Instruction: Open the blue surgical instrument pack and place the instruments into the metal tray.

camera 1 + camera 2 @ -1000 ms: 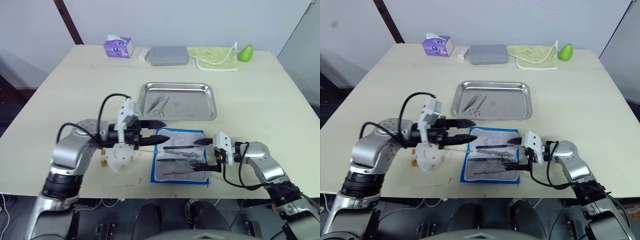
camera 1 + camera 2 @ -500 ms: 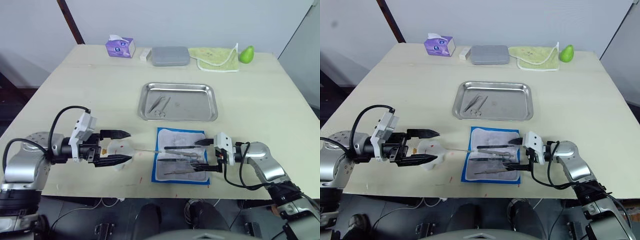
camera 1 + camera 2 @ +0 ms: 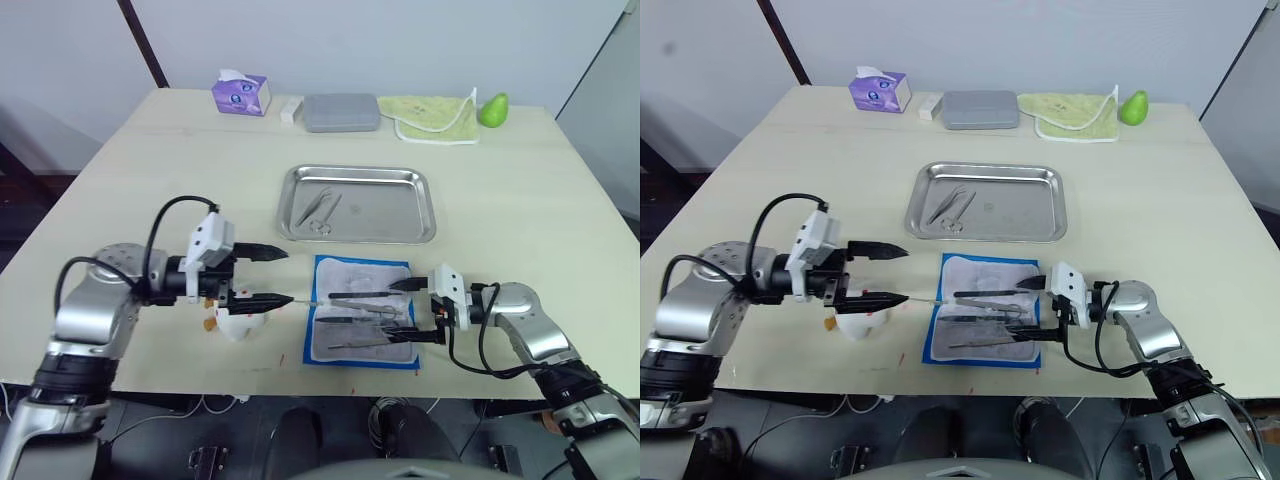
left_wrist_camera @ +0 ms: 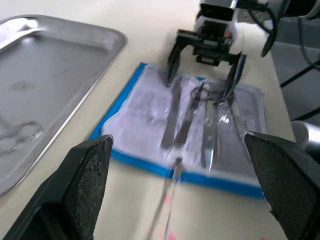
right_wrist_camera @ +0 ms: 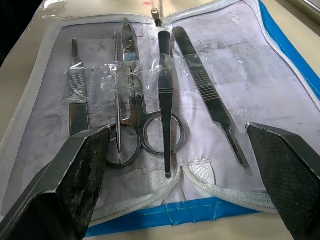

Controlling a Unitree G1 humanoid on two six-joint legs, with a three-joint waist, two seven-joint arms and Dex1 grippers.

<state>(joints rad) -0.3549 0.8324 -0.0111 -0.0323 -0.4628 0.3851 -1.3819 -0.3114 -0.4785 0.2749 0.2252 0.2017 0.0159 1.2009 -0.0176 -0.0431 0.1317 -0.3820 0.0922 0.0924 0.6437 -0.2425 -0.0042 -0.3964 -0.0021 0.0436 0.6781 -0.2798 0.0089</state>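
The flat bright-blue fabric instrument pack (image 3: 362,312) lay opened out on the pale wooden counter (image 3: 520,190), white-grey lining up, right between the two sets of fingers. The right gripper (image 3: 412,309) sat at the pack's right edge, its black fingers (image 3: 404,285) spread wide apart and gripping nothing, both tips over the lining, inside the far and near edges of the pack. Between and ahead of them, thin silvery metal instruments (image 5: 150,110) lay side by side on the lining: ring-handled scissors, forceps and slim straight tools under clear strips.

Over on the other side, the left gripper (image 3: 278,277) hovered just short of the pack's left edge, fingers (image 3: 262,252) parted and empty. A small white round object with orange bits (image 3: 234,322) sat on the counter just below them.

Beyond both sets of fingers stood the shallow shiny stainless-steel tray (image 3: 395,178), apart from the pack, with a couple of slim instruments (image 3: 317,210) lying in its left part.
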